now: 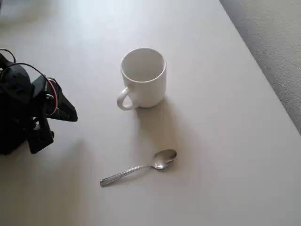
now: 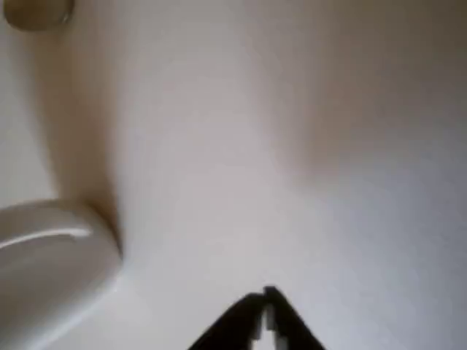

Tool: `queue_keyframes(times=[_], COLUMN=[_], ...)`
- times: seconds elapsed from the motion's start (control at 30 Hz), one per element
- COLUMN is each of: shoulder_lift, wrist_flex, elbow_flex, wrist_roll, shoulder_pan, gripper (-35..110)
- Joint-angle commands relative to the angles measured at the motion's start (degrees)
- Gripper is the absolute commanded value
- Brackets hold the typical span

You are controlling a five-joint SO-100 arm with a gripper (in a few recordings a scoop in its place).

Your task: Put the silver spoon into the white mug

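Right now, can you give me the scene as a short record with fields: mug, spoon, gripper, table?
mug: the white mug stands upright, nothing inside, loop handle toward the lower left in the overhead view
spoon: the silver spoon lies flat on the table, below the mug and apart from it, bowl at the right end
gripper: the gripper is at the left edge, away from both; in the wrist view the jaws are closed and hold nothing
table: pale plain top
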State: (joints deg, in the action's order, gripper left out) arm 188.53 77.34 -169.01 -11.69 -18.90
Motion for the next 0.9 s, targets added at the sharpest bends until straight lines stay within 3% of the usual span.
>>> queue_keyframes(times=[0.0,0.5,0.57,0.7,0.77,0.87], shoulder_lift=[0.09,0.09,0.09,-0.26,-5.62,-28.83], wrist_flex=[0.26,-3.43,-5.8,-12.48,-17.49,-20.13], elbow_flex=[0.0,0.44,2.9,8.35,12.22,26.37], wrist_roll=[0.53,-0.7,-0.18,3.69,7.38,14.06], shoulder_pan=[-0.7,1.23,0.09,-1.93,-3.78,-7.56], gripper=[-2,-1,10,18,19,21])
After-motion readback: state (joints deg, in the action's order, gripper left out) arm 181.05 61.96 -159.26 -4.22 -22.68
